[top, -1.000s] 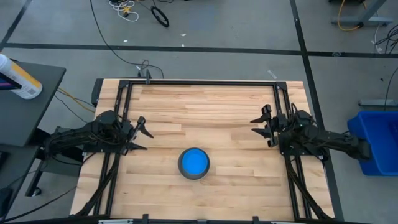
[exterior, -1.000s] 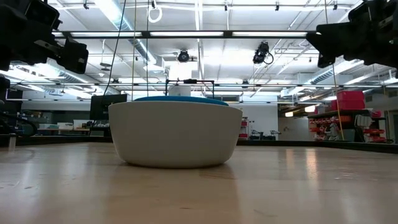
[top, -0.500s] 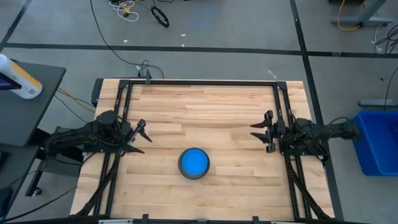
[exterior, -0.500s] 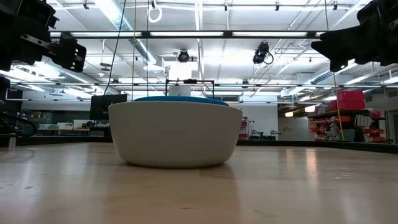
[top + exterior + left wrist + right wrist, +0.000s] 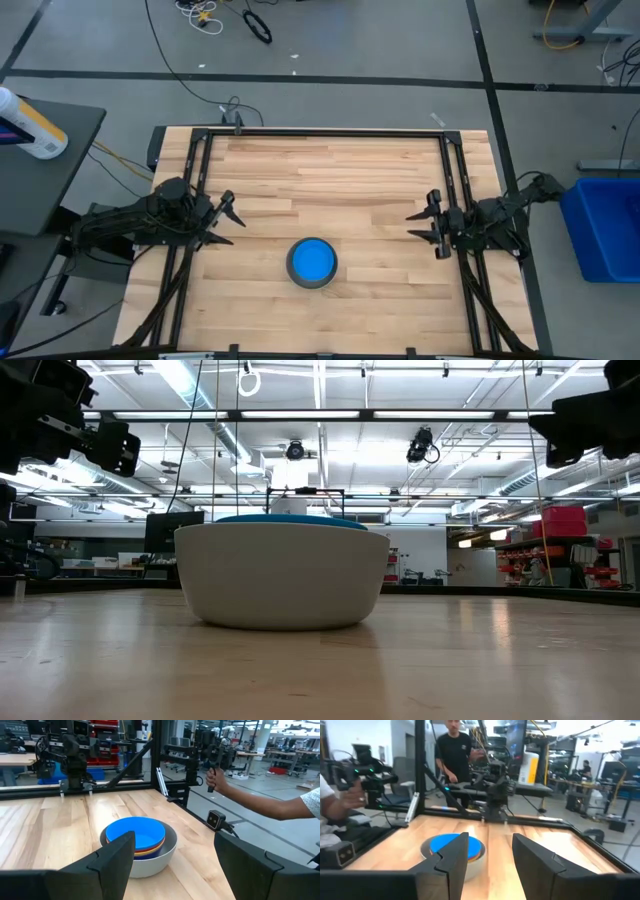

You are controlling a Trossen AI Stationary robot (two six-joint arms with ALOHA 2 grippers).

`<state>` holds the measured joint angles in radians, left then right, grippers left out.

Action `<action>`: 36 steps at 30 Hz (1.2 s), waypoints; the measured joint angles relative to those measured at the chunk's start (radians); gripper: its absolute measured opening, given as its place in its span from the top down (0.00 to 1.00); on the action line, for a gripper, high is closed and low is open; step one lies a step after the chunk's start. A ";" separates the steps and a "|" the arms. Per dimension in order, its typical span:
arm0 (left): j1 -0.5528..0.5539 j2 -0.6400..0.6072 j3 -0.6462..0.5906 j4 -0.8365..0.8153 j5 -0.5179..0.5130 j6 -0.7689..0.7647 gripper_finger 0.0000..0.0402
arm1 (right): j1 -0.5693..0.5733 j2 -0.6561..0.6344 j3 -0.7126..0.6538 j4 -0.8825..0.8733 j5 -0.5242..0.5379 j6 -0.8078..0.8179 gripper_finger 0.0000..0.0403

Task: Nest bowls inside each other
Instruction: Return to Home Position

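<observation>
Nested bowls with both arms drawn back. Just in front of the middle of the wooden table [image 5: 330, 170], about midway between its sides, stands one stack: a grey bowl [image 5: 282, 575] sits upright on the wood and holds the rest. A light blue bowl [image 5: 312, 260] lies uppermost, its rim just showing above the grey wall in the low view. In the left wrist view the thin rims of a red bowl [image 5: 152, 849] and a yellow bowl [image 5: 150, 853] show between the light blue and the grey. A little farther back, the left gripper [image 5: 230, 218] hangs over the table's left rail and the right gripper [image 5: 420, 226] over its right rail. Both are well apart from the stack and point inward. Each has its fingers partly open, with nothing between them. Beyond the table, a person's hand [image 5: 215, 777] grips a dark handle off one side, and a person in a black shirt [image 5: 454, 750] stands behind the opposite side. A blue bin [image 5: 600, 225] stands on the floor to the right.
</observation>
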<state>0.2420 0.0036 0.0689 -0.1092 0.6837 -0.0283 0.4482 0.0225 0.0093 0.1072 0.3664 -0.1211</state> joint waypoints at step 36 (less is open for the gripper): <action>-0.002 0.023 -0.061 0.213 -0.529 -0.119 0.31 | -0.062 -0.023 0.000 -0.060 -0.134 0.038 0.60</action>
<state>0.2401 0.0269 0.0082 0.1038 0.1544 -0.1474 0.3859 -0.0002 0.0093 0.0472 0.2326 -0.0830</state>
